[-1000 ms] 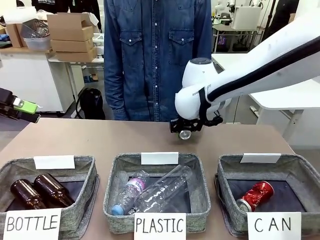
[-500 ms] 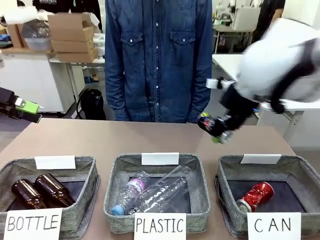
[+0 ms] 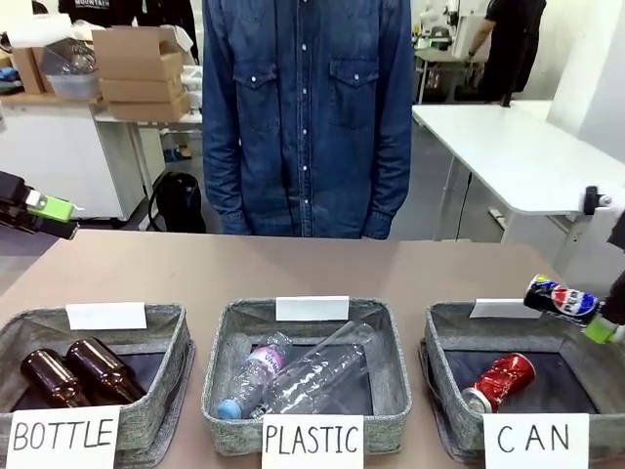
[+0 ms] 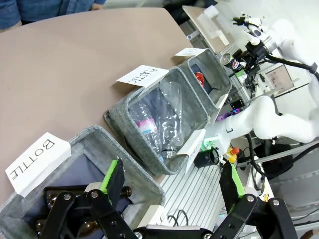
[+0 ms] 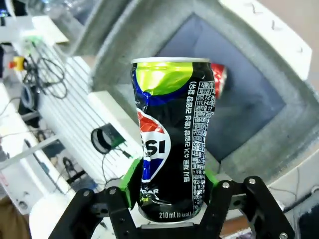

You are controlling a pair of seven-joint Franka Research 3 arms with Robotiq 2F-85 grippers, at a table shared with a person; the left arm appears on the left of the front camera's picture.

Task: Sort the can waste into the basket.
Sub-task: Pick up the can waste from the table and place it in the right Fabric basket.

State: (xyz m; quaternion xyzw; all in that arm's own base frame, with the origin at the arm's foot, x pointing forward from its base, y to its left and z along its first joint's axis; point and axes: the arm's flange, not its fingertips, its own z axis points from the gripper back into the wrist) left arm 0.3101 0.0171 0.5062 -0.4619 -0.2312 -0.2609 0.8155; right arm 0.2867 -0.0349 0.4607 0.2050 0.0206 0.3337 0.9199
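Dark can (image 3: 562, 300) clamped in right gripper (image 5: 169, 191), above CAN basket's (image 3: 444, 337) right rim

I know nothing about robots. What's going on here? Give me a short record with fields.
Right pincer: shut on the dark can, held above the right side of the CAN basket
Left pincer: open, holding nothing, over the BOTTLE basket
Red can: lying in the CAN basket
PLASTIC basket: clear bottles
Person: standing at the far side
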